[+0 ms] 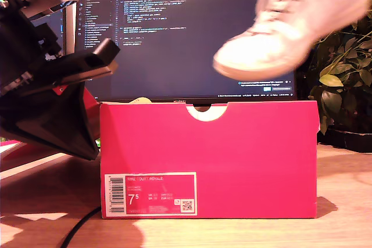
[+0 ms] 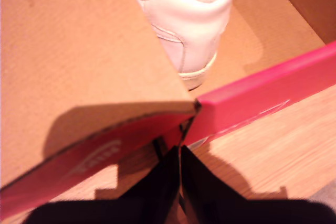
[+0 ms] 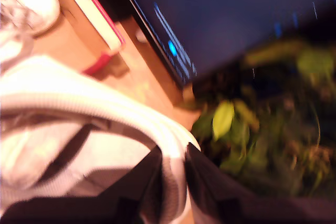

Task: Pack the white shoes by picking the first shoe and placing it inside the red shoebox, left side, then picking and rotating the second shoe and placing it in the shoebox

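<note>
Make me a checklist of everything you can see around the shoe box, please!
Surface: wooden table, bare around the box.
Job's things: red shoebox stands upright with its label facing the exterior view; one white shoe already lies inside it; the second shoe hangs in the air above the box, toward the exterior view's right.
Clutter: nothing seen.
Grippers: my first gripper has its fingers closed at the box's corner edge; my second gripper is shut on the lifted shoe's rim.
Cables: one dark cable runs across the table at the exterior view's lower left.
Surroundings: monitor showing code behind the box; leafy plant at the exterior view's right.
</note>
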Tool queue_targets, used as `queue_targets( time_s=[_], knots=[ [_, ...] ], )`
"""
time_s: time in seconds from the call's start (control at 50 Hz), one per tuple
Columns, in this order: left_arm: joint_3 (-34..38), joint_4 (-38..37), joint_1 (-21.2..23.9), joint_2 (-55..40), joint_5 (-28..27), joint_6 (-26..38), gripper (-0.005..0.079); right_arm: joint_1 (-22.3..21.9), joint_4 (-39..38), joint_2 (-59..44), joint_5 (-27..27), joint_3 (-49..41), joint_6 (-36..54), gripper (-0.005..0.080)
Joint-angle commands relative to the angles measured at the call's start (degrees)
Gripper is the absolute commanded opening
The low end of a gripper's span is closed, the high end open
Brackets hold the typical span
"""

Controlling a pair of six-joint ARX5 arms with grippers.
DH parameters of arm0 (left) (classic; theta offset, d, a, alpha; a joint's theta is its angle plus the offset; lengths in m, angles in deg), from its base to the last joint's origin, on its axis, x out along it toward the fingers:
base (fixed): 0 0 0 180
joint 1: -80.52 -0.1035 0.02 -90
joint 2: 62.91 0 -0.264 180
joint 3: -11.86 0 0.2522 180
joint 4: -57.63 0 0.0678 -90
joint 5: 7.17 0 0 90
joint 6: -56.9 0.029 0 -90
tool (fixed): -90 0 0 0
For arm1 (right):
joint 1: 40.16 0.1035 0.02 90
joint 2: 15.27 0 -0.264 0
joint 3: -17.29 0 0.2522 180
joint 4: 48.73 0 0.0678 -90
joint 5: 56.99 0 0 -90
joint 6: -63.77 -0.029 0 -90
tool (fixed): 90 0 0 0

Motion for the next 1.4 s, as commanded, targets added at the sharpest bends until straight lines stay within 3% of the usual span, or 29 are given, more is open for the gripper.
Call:
queue_targets(
  time_s=[0.0, 0.6, 0.96, 1.38],
  knots=[
    [0.11, 0.46, -0.02, -0.39, 0.17, 0.22, -0.0019, 1.09, -0.52, -0.96, 0.52, 2.95, 2.47, -0.0011],
    [0.13, 0.46, -0.02, -0.39, 0.17, 0.22, -0.0019, 8.92, -1.25, -11.34, 0.22, 3.34, 21.62, -0.0011],
    [0.13, 0.46, -0.02, -0.39, 0.17, 0.22, -0.0019, 10.47, -8.39, -13.73, -8.46, 3.34, 28.63, -0.0011],
    [0.11, 0.44, -0.02, -0.39, 0.17, 0.22, -0.0019, 13.03, -7.19, -18.49, -9.94, 3.34, 34.29, -0.0011]
  ],
)
